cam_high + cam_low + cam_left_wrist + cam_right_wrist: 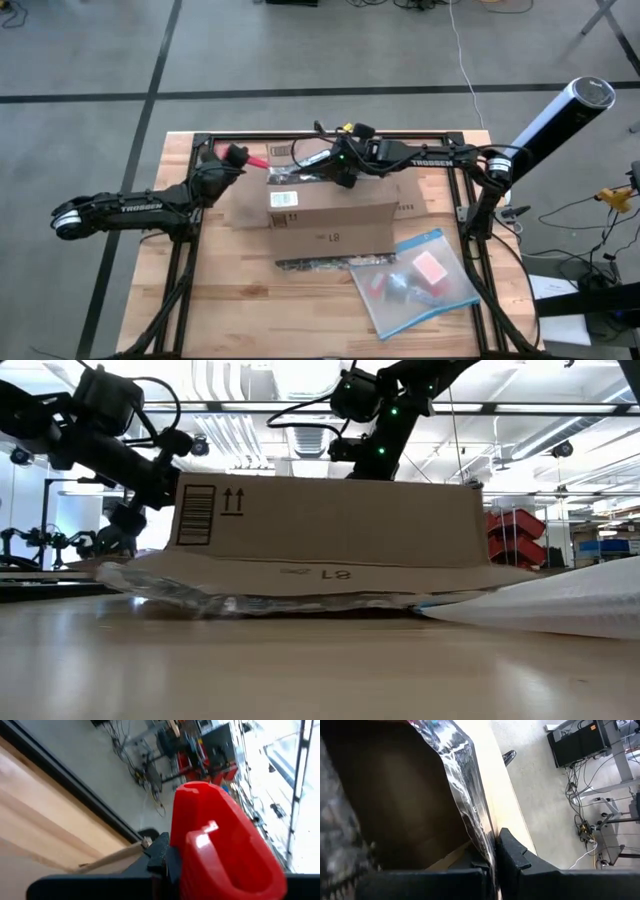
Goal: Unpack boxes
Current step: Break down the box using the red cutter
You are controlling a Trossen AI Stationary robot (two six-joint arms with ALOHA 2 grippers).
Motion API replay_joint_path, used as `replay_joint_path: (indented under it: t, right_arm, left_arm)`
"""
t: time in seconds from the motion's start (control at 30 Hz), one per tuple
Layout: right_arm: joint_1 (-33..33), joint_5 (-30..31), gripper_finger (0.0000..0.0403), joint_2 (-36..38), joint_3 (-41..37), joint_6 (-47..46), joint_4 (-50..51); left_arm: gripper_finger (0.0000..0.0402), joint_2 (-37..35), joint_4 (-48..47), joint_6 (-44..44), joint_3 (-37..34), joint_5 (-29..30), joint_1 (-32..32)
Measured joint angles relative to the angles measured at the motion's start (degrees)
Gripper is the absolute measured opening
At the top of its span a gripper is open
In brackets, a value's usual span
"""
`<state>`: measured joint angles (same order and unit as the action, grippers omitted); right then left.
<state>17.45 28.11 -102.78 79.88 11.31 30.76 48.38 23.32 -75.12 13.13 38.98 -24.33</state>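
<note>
Right gripper (492, 855) pinches box (395, 795) flap.

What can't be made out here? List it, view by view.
- High view: the inside of the cardboard box is hidden by its own flaps.
- Low view: the box wall blocks everything behind it; the plastic pouch is cut off by the picture's edge.
- Left wrist view: the red tool in the left gripper fills the lower right; most of the box is out of view.
- Right wrist view: the box interior is dark; contents unreadable.
</note>
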Motion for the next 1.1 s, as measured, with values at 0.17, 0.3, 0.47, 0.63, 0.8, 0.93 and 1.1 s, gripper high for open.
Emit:
replay_joint_path:
  t: [0.17, 0.3, 0.47, 0.63, 0.8, 0.93, 1.1]
  right_arm:
    - [0.74, 0.38, 0.0001, 0.04, 0.0, -1.25, -0.14]
    - [1.66, 0.91, 0.0001, 0.04, 0.0, -2.52, -0.43]
    - [2.28, 1.06, 0.0001, 0.02, 0.0, -3.89, -1.47]
    - [2.31, 1.31, 0.0001, 0.02, 0.0, -5.94, -1.91]
    - [2.32, 1.66, 0.0001, 0.02, 0.0, -7.29, -2.18]
    - [2.64, 1.3, 0.0001, 0.04, 0.0, -8.58, -1.95]
    - [2.72, 0.84, 0.0001, 0.02, 0.0, -9.29, -2.2]
  left_arm:
    - [0.0029, -0.02, 0.48, -0.67, 0.0, -7.74, 0.7]
    - [0.0029, -0.04, 1.15, -1.99, 0.0, -12.03, 1.82]
    - [0.0029, -0.07, 1.74, -2.59, 0.0, -13.98, 3.75]
    - [0.0029, -0.03, 2.48, -2.64, 0.0, -16.22, 5.04]
    - [0.0029, 0.1, 5.37, -2.48, 0.0, -19.34, 5.47]
    - [0.0029, 0.11, 7.8, -1.84, 0.0, -23.45, 5.51]
    - [0.0029, 0.14, 8.36, -1.96, 0.0, -25.87, 6.07]
